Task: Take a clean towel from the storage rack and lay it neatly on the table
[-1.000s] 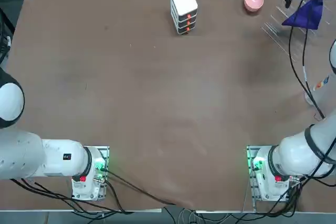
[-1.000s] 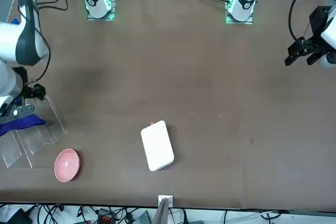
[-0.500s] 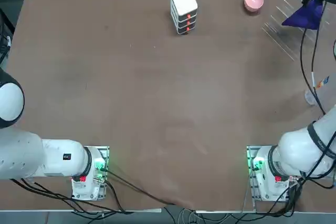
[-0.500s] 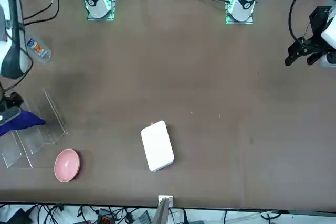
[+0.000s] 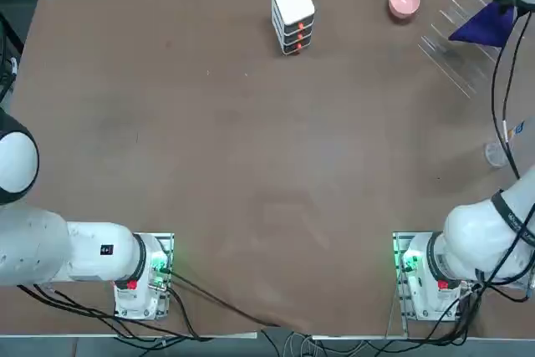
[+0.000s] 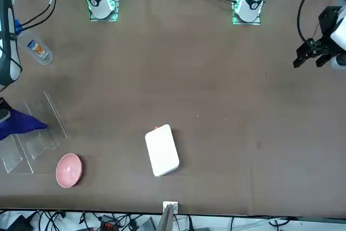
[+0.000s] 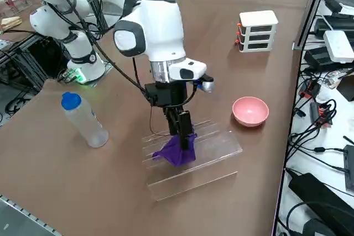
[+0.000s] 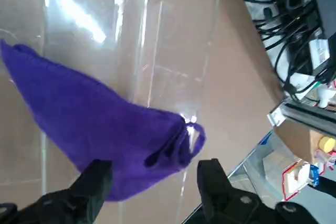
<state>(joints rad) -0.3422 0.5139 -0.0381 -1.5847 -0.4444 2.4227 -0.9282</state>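
The table (image 5: 267, 140) is broad, and its middle and near parts offer the room for laying the cloth out. The danger there comes late: let go from too high, the cloth could land creased or folded over.

The right arm (image 7: 160, 29) reaches to the far right, trailing loose black cables (image 5: 501, 106). A low swing back could drag them across whatever stands beneath.

The storage rack (image 7: 188, 164), clear and thin-walled, sits at the far right. It looks light, so a fingertip pressing on an upright sheet, or cloth snagged between sheets, could tip it or pull it along.

The right gripper (image 8: 156, 169) is above the rack with its two fingers spread wide, gripping nothing; the cloth lies between and beyond them. Closing too high would catch air or only a fold; going too deep could pinch a sheet along with the fabric.

The towel (image 8: 100, 124), deep purple, is bunched in the rack, one corner sticking out towards the left. A grip on its curled edge alone might slip, or bring it out twisted and hard to spread.

The white stacked box (image 5: 292, 10), far and left of the rack, could be brushed by a wide leftward swing.

The bottle (image 7: 86, 120) stands nearer, where a low retreat could topple it.

The pink bowl (image 7: 250, 111), just left of the rack, could be clipped by dangling cloth.
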